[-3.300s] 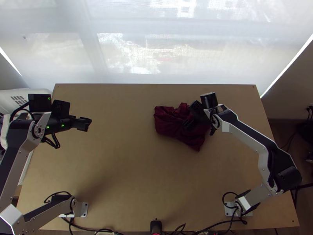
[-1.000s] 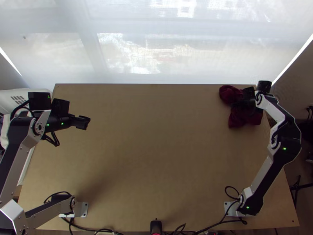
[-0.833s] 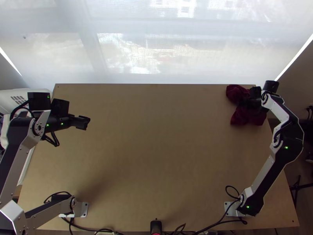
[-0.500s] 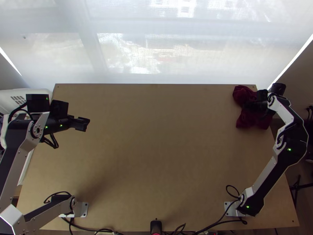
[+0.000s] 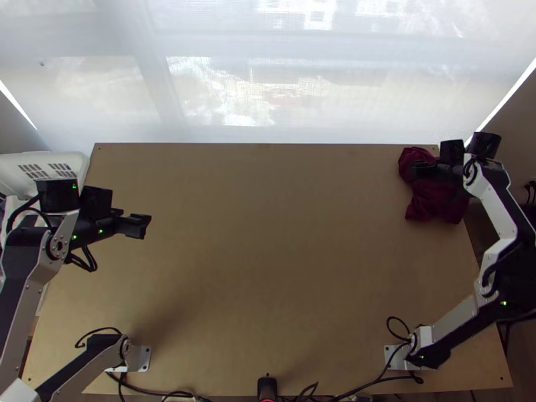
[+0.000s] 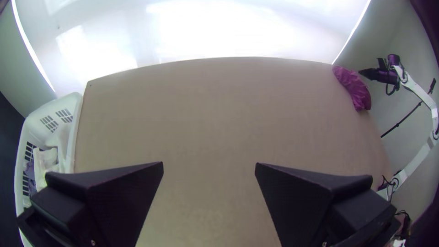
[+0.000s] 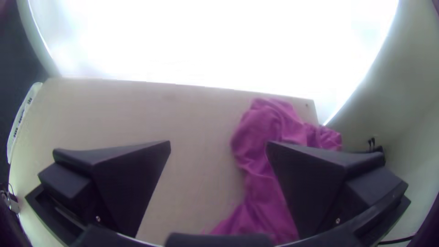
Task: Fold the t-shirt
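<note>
Two grippers stood with their fingers spread and nothing between them. The right gripper (image 7: 218, 142) was over the t-shirt (image 5: 429, 209), one finger (image 7: 315, 174) in front of the cloth in its own wrist view; the left gripper (image 6: 209, 164) was well apart, over the other side of the table (image 5: 268, 268). The dark red shirt lay bunched at the far right corner, seeming to lap over the side edge. The shirt looked to have just been set aside there, with no fold made. What came next, probably, was for the right gripper to draw back, leaving the cloth where it lay; a poor pinch might have let it slide off the corner. Collar, sleeves and hem could not be made out among the creases. In the top view the right gripper covered part of the shirt, and the picture's side cut off the right arm's elbow (image 5: 516, 271).
</note>
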### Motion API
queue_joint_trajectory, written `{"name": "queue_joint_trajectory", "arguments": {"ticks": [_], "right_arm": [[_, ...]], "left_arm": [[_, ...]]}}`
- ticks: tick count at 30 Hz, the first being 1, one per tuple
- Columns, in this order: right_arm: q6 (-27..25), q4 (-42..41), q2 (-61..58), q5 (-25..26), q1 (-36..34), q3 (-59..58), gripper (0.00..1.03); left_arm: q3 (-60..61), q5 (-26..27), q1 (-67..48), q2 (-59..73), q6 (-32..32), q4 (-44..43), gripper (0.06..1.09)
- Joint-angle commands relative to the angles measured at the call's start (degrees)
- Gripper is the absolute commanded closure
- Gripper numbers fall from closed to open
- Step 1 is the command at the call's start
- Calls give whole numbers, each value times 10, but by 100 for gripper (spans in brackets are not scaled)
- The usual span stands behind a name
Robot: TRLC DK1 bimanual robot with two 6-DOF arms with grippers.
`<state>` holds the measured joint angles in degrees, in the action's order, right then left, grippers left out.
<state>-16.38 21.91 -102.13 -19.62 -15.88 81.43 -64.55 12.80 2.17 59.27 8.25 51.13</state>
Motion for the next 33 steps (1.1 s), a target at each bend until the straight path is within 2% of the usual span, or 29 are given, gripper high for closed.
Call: {"name": "queue_joint_trajectory", "arguments": {"ticks": [1,3,5,6,9,11,13,14,15,17,19,25,27,28,30,33], "right_arm": [[33,-119,236,-17,94,-185,5],[37,-158,311,-14,136,-254,5],[46,-215,388,-12,169,-329,5],[53,-262,419,12,190,-368,5],[66,-291,498,107,252,-441,5],[120,-366,533,159,279,-497,5],[123,-412,579,237,324,-554,5],[121,-414,601,274,348,-577,5],[108,-413,624,286,363,-595,5],[50,-412,656,295,388,-626,5],[35,-398,685,335,422,-640,5],[51,-391,853,361,462,-724,5],[49,-359,965,362,473,-755,5],[52,-300,1027,362,485,-756,5],[47,-281,1019,367,503,-753,5],[49,-242,1024,372,506,-753,5]], "left_arm": [[81,-1,2,-67,-16,-4,11],[107,-15,5,-100,-8,-27,11],[137,-66,5,-137,-4,-67,11],[152,-81,5,-155,-10,-92,11],[201,-108,5,-204,-87,-177,11],[223,-110,5,-222,-84,-189,11],[244,-110,6,-231,-83,-190,11],[259,-110,6,-240,-77,-198,11],[275,-114,8,-252,-69,-211,11],[305,-119,8,-276,-61,-229,11],[329,-136,4,-311,-59,-239,11],[399,-151,4,-411,-16,-284,11],[433,-154,5,-460,19,-283,11],[452,-157,5,-494,34,-286,11],[490,-171,5,-581,40,-292,11],[511,-182,16,-582,23,-301,11]]}}
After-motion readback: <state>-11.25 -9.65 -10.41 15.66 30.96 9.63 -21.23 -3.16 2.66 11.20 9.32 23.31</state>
